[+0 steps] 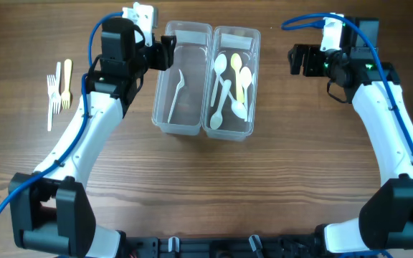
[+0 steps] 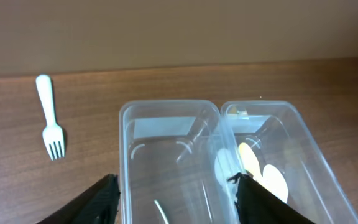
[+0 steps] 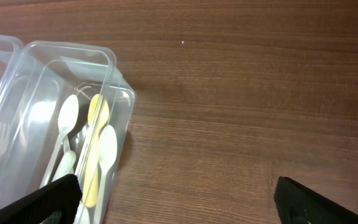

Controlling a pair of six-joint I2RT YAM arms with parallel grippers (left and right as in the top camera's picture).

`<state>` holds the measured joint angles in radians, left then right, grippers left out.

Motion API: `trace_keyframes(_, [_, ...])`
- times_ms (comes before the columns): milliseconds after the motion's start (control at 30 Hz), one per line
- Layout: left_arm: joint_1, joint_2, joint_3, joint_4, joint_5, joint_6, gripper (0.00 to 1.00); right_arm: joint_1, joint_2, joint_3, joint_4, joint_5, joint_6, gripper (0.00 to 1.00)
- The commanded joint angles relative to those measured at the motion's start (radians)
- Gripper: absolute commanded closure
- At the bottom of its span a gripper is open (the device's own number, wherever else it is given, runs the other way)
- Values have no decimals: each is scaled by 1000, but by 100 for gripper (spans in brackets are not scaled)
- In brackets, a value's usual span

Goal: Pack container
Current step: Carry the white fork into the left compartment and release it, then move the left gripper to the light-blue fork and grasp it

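Two clear plastic containers stand side by side at the table's far middle. The left container holds a single white utensil. The right container holds several white and yellow spoons. My left gripper hangs open over the left container's far left corner, its fingers astride the tub and nothing between them. To the right of the containers, my right gripper is wide open over bare wood.
Several white and yellow forks lie on the table at the far left. The left wrist view shows one white fork on the wood beside the left container. Bare wood stretches along the table's near half.
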<state>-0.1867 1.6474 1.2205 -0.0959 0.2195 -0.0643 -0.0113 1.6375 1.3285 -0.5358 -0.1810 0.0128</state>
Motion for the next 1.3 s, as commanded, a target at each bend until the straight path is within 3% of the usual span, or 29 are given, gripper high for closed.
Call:
trace_keyframes(0, [6,-17,8,-17,-4,8,35,0,-11,2,3,9,-11,0])
trace_keyframes(233, [6,-17,8,-25,-4,8,36,0,-11,2,3,9,-11,0])
trace_keyframes(400, [6,-23,8,-85,35,8,46,0,-11,2,3,9,-11,0])
trace_keyframes(533, [6,-32,8,-207,158,8,54,0,-11,2,3,9,-11,0])
trace_keyframes(700, [6,-32,8,-244,184,8,76,0,-11,2,3,9,-11,0])
trace_keyframes(767, [6,-32,8,-231,183,8,94,0,-11,2,3,9,-11,0])
trace_keyframes(867, [6,-32,8,-177,139,9,96,0,-11,2,3,9,-11,0])
trace_keyframes(1000, [6,-31,8,-68,-50,10,96,0,-11,2,3,9,-11,0])
trace_keyframes(1067, [6,-22,8,-3,-130,70,96,0,-11,2,3,9,-11,0])
trace_keyframes(1167, [12,29,8,122,-146,162,96,0,-11,2,3,9,-11,0])
trace_keyframes(1267, [42,158,8,315,-142,165,96,0,-11,2,3,9,-11,0])
